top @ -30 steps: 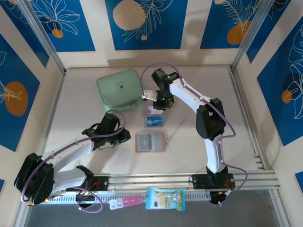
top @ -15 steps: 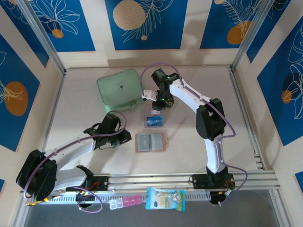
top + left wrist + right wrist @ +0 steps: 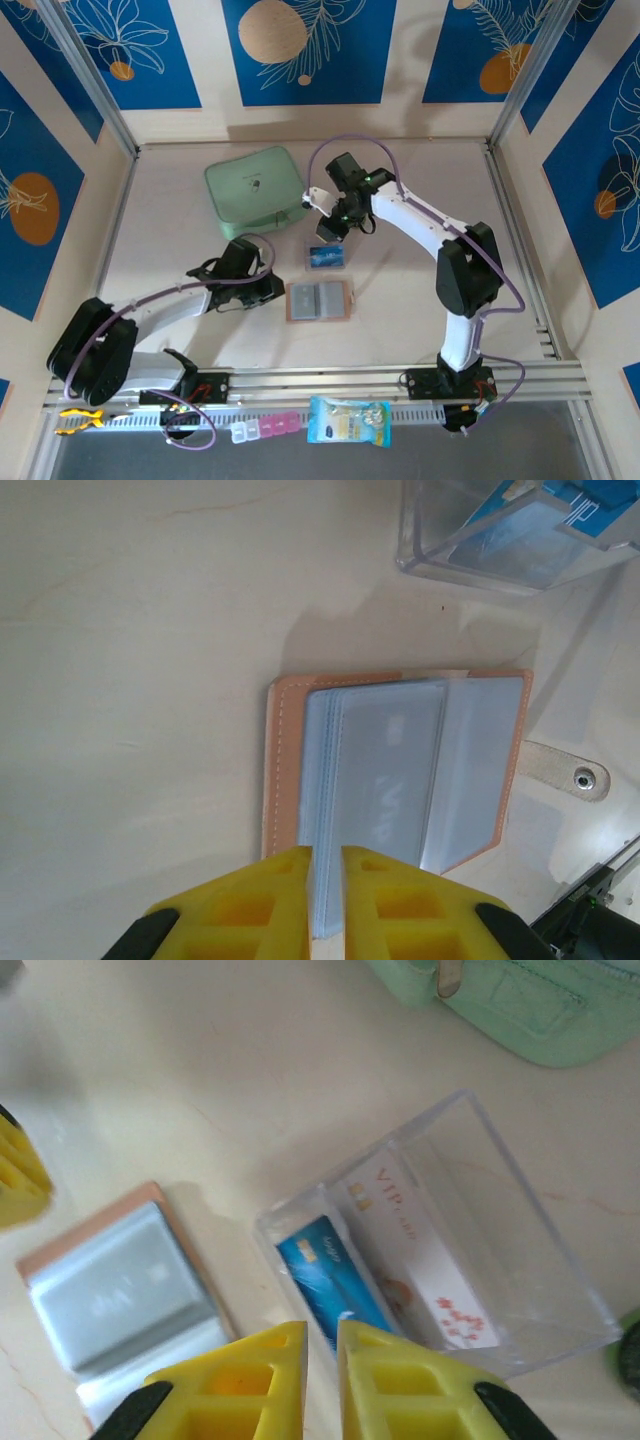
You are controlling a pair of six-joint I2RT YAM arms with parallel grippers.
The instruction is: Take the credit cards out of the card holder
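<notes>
L gripper (image 3: 327,852): jaws all but shut, empty, just short of the card holder (image 3: 400,770), which lies open and flat on the table (image 3: 130,630) right ahead of the tips. R gripper (image 3: 322,1328): jaws all but shut, nothing seen betw. them, above the clear box (image 3: 560,1290). Blue credit card (image 3: 325,1265) lies in it just ahead of the tips, w/ white card (image 3: 420,1260) alongside to the right; mint case (image 3: 520,1000) beyond.
</notes>
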